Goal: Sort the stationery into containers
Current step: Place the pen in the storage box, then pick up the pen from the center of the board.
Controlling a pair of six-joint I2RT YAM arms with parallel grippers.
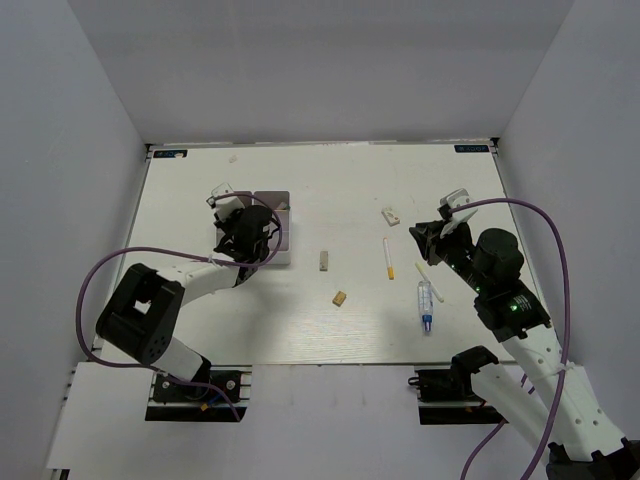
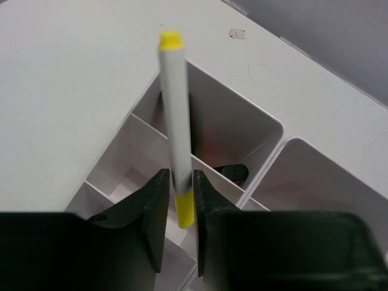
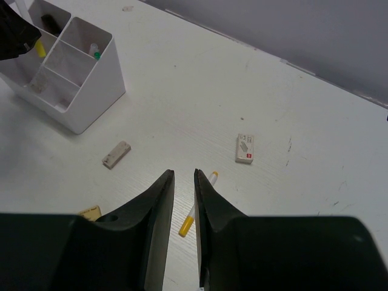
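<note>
The left claw [image 2: 179, 182] is clamped on a yellow-ended white pen [image 2: 176, 109], pinching it close to one yellow end, so most of its length sticks out past the fingertips over the white organizer box [image 2: 233, 118]. I cannot tell if the free yellow end is inside a compartment or above the rim.

The main risk is a bad drop. With so short a hold, the pen can swing as the fingers part, land across a divider, or tip over the rim onto the desk [image 1: 300, 330]. The box looks light, so a finger or the pen catching a wall could shove or tilt it, along with the green-capped item [image 3: 96, 53] already inside.

The right claw [image 3: 182, 176] is parted by a narrow gap and has hold of nothing. It hangs over another yellow-tipped pen [image 3: 195, 212] lying flat on the desk. A descent off-centre would likely roll that pen away.

The box sits left of centre, clear of the left enclosure wall, leaving the left arm some side room. The middle of the desk is roomier, holding only a grey block [image 1: 324, 261] and a tan eraser [image 1: 340, 298]. A labelled eraser [image 3: 245, 148] and a clear blue-tipped tube [image 1: 426, 305] crowd the right arm's patch.
</note>
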